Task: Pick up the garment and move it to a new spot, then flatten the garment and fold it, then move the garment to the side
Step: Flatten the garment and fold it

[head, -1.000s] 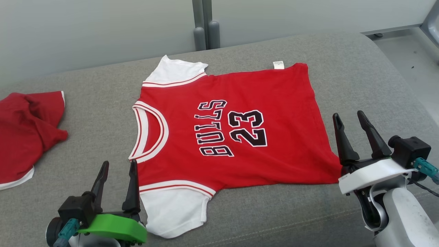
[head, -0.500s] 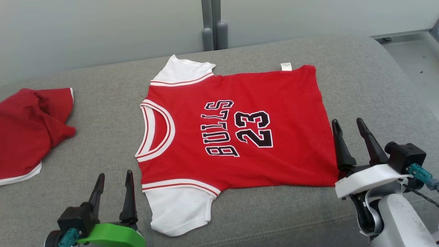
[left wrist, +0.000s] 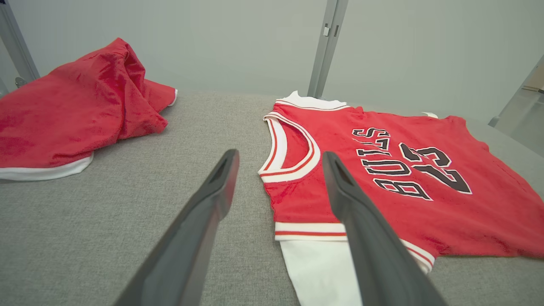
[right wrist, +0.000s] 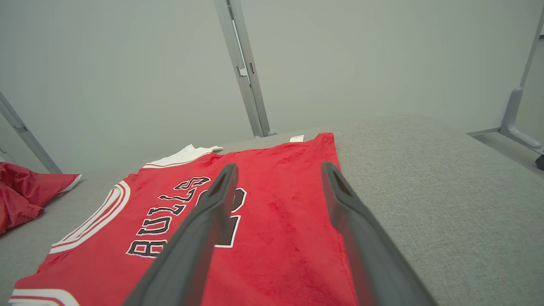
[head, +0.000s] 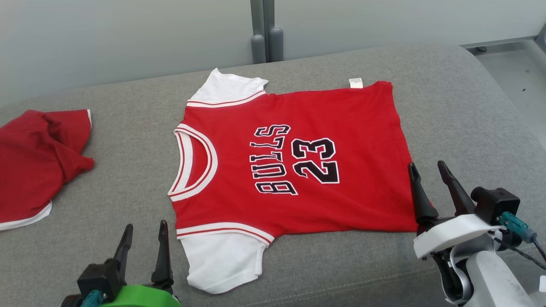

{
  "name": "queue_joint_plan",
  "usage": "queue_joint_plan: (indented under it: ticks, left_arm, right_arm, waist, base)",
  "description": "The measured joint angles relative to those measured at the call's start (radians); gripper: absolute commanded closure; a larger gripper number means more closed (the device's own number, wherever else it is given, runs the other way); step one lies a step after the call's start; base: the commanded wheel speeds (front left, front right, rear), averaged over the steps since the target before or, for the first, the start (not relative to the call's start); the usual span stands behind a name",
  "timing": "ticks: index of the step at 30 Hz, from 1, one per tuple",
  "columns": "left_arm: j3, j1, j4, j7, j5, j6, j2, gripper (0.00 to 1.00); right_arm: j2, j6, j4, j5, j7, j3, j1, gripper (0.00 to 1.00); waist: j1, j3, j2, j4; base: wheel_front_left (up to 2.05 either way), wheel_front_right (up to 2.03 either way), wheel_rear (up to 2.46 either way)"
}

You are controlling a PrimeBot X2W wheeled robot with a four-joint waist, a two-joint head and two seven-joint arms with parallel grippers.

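Red jersey (head: 349, 128) was lying flat in the middle of the grey bench (head: 460, 106), collar toward the left edge. The left jaws and right jaws were both wide open, empty, near the front edge. Another red garment (head: 34, 157) sat crumpled far left.

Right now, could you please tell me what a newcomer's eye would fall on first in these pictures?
The red BULLS 23 jersey lies spread flat in the middle of the grey cushion, collar toward the robot's left. A second, crumpled red garment lies apart at the far left. The left gripper and right gripper both stand open and empty by the jersey's near edge.
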Motion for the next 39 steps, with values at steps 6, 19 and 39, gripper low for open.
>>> queue_joint_plan:
  ticks: [6, 19, 39]
  left_arm:
    - [-0.040, 0.053, 0.052, 0.049, -0.001, -0.001, 0.000, 0.00]
    - [-0.092, 0.095, 0.083, 0.143, -0.020, -0.041, 0.013, 0.00]
    - [-0.152, 0.097, 0.121, 0.195, -0.033, -0.138, 0.057, 0.00]
  right_arm:
    - [-0.009, 0.000, 0.038, -0.004, 0.010, 0.003, 0.020, 0.00]
    - [-0.040, 0.000, 0.089, 0.001, 0.037, -0.022, 0.060, 0.00]
    - [-0.062, 0.001, 0.105, 0.012, 0.044, -0.037, 0.084, 0.00]
  waist:
    - [0.0000, 0.005, 0.0000, 0.000]
    - [0.0000, 0.044, 0.0000, 0.008]
    - [0.0000, 0.066, 0.0000, -0.001]
  base:
    - [0.00, 0.00, 0.00]
    - [0.00, 0.00, 0.00]
    - [0.00, 0.00, 0.00]
